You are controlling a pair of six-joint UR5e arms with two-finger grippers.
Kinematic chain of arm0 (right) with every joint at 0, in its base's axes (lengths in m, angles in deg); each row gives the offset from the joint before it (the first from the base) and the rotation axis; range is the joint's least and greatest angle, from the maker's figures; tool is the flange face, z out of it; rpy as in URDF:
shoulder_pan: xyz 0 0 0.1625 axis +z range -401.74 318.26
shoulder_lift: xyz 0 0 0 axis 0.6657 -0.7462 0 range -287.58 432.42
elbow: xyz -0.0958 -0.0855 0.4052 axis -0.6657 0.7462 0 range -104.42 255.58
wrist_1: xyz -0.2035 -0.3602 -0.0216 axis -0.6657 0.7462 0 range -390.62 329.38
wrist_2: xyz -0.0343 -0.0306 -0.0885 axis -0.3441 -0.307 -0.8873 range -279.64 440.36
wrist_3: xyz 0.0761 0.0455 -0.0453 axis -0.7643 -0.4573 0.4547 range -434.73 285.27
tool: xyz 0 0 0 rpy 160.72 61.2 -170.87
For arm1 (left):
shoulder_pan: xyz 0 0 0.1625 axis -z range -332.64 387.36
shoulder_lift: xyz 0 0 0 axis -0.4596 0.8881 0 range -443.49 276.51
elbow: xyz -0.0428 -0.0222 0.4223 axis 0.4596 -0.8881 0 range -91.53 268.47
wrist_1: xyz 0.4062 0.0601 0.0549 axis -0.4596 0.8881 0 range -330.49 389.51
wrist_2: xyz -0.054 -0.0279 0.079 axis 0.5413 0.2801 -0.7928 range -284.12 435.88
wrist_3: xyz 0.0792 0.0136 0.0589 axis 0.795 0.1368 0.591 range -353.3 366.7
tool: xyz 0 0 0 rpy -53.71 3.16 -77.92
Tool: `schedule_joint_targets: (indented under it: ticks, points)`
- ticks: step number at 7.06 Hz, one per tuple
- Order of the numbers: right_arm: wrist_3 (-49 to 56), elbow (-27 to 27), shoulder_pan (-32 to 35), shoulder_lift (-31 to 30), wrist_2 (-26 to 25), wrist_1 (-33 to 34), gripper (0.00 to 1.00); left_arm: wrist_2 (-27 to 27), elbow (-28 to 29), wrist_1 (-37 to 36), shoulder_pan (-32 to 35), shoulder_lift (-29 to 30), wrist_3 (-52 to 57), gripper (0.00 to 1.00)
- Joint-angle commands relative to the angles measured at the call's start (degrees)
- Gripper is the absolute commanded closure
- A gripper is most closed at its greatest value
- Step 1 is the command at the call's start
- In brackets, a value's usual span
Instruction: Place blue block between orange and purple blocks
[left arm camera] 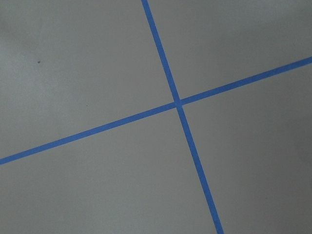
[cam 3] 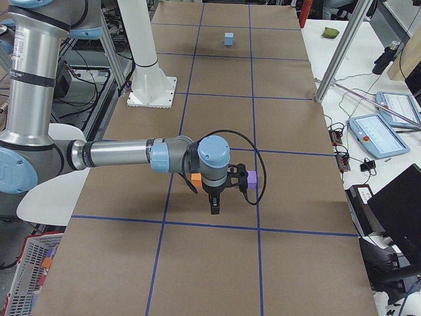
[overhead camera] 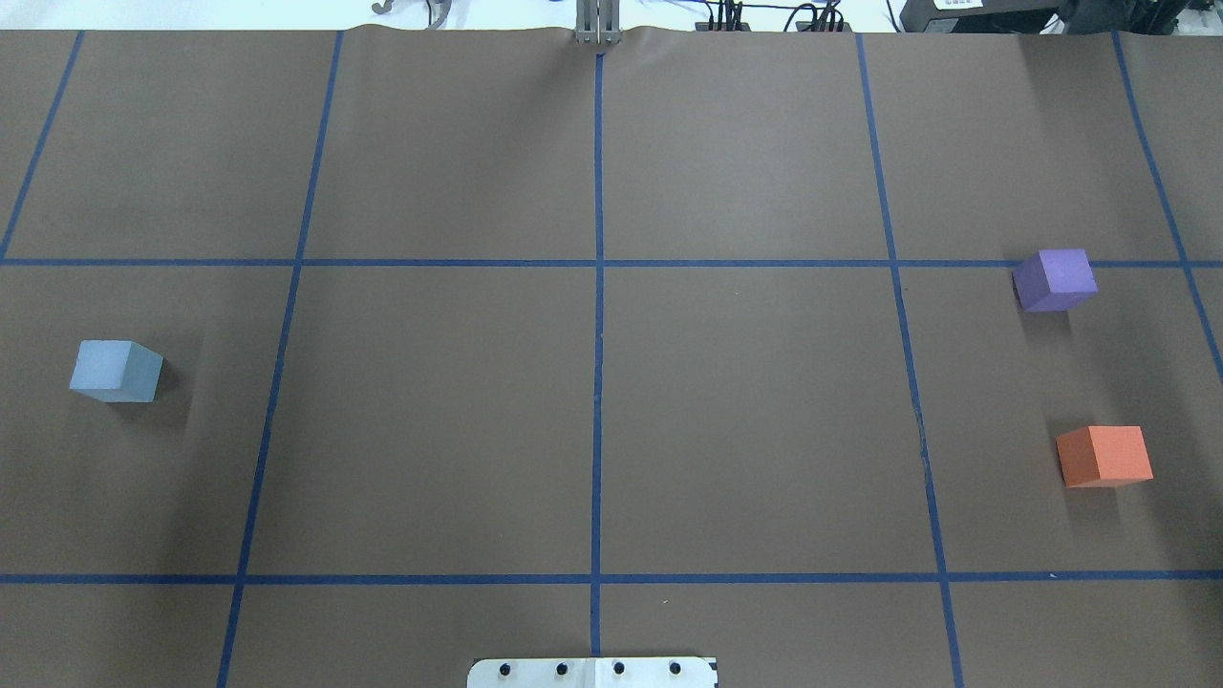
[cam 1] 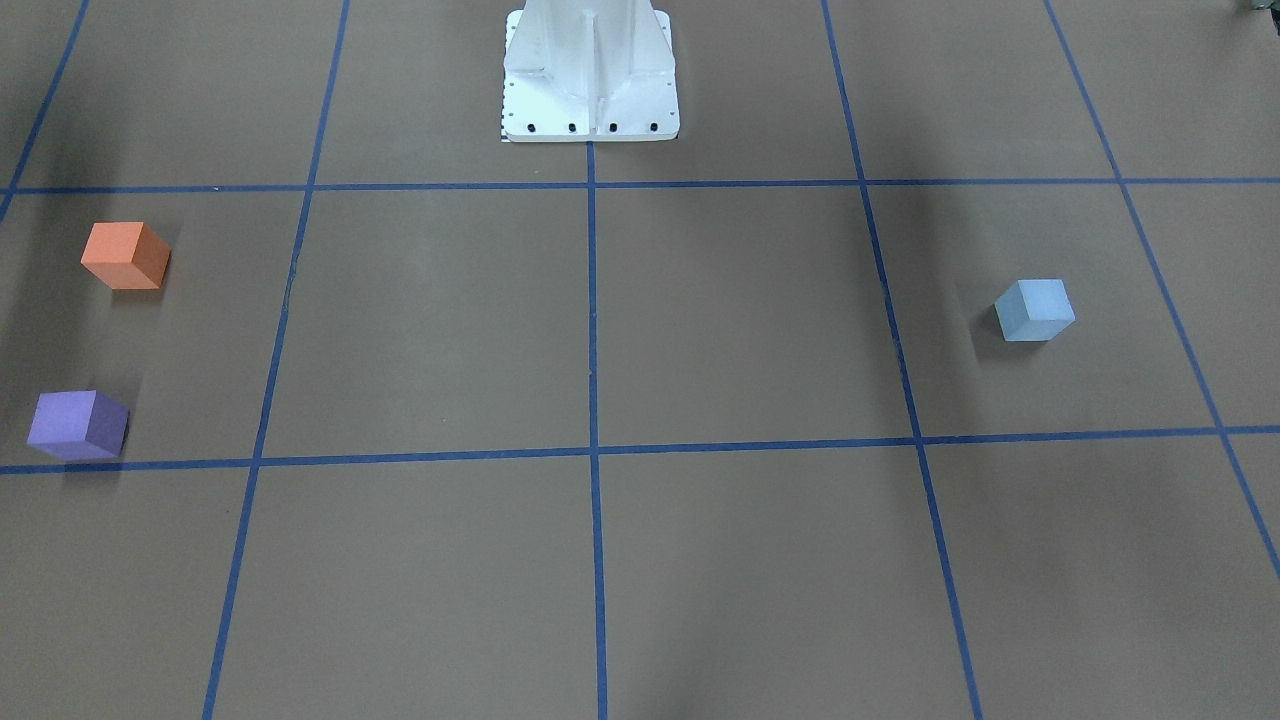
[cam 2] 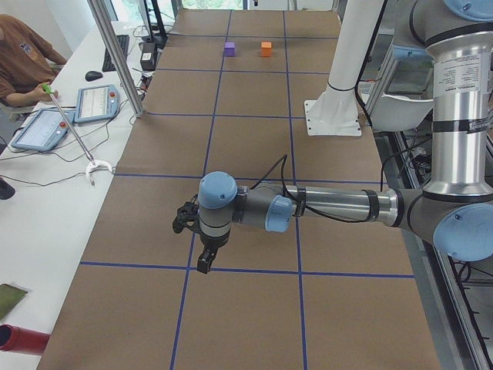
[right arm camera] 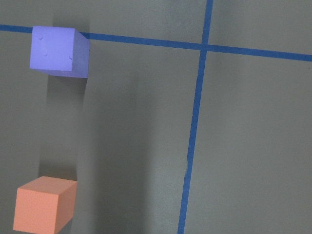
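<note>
The light blue block (overhead camera: 115, 371) sits alone on the table's left side; it also shows in the front view (cam 1: 1035, 310). The purple block (overhead camera: 1054, 279) and the orange block (overhead camera: 1104, 456) sit on the right side with a gap between them, and both show in the right wrist view, purple (right arm camera: 58, 51) and orange (right arm camera: 44, 204). My left gripper (cam 2: 206, 262) shows only in the exterior left view, hanging above the table. My right gripper (cam 3: 214, 205) shows only in the exterior right view, in front of the two blocks. I cannot tell whether either is open or shut.
The brown table is marked with a blue tape grid (overhead camera: 598, 382). The white robot base (cam 1: 590, 75) stands at the middle of the near edge. A side desk with tablets (cam 2: 96, 104) and a seated person lies beyond the far edge.
</note>
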Motion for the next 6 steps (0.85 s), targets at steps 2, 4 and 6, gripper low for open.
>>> schedule_joint_targets:
  ticks: [2,4,6]
  points:
    - [0.10,0.01,0.06,-0.02,-0.07,-0.47,0.00,0.00,-0.18,0.09,0.00,0.11,0.35,0.00]
    - [0.10,0.01,0.06,-0.02,0.02,-0.47,0.00,0.09,-1.14,0.09,0.00,0.72,0.35,0.00]
    - [0.10,-0.17,0.06,-0.02,0.11,-0.56,0.00,4.37,-3.52,0.09,-1.14,1.59,-3.66,0.00]
